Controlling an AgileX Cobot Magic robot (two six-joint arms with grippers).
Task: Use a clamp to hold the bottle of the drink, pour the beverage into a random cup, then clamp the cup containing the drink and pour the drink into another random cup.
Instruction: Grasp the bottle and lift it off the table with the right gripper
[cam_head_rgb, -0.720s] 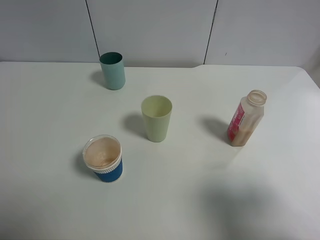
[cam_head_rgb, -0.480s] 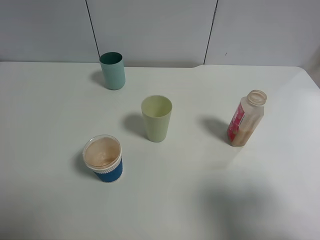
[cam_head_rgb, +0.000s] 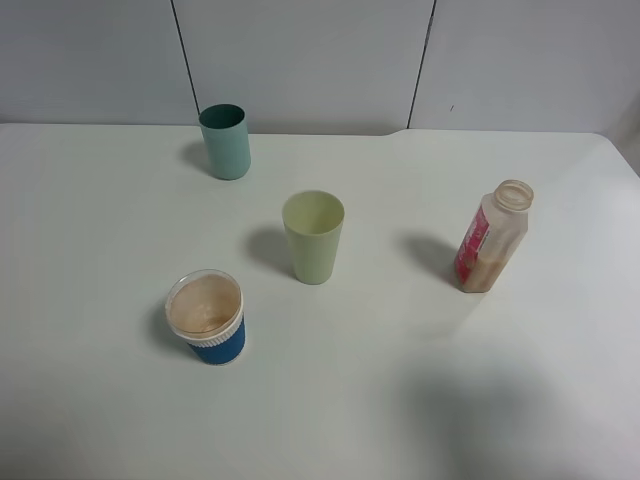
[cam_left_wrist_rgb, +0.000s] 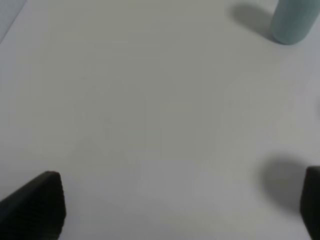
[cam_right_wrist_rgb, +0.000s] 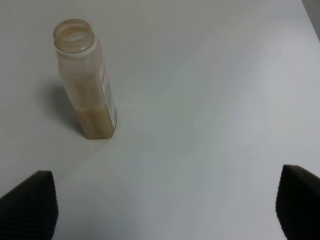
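Step one: bottle (cam_head_rgb: 492, 237) not yet grabbed. It stands upright near the tabletop (cam_head_rgb: 100, 220) right edge, with a little beverage (cam_right_wrist_rgb: 97, 122) in its base. Right clamp (cam_right_wrist_rgb: 162, 212) hovers short of it, jaws released, empty. Left clamp (cam_left_wrist_rgb: 175, 207) is also released, over bare tabletop. Next, I'd say: advance right clamp, straddle the bottle body, clench, then tip over yellow-green cup (cam_head_rgb: 313, 237) mid-tabletop

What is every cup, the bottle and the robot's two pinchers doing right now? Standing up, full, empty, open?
bottle: upright, no cap, a little beverage left at the bottom.
yellow-green cup: upright, looks empty.
blue cup: upright, pinkish-brown inside.
teal cup: upright, inside too dark to tell.
left gripper: open, holding nothing.
right gripper: open, holding nothing.
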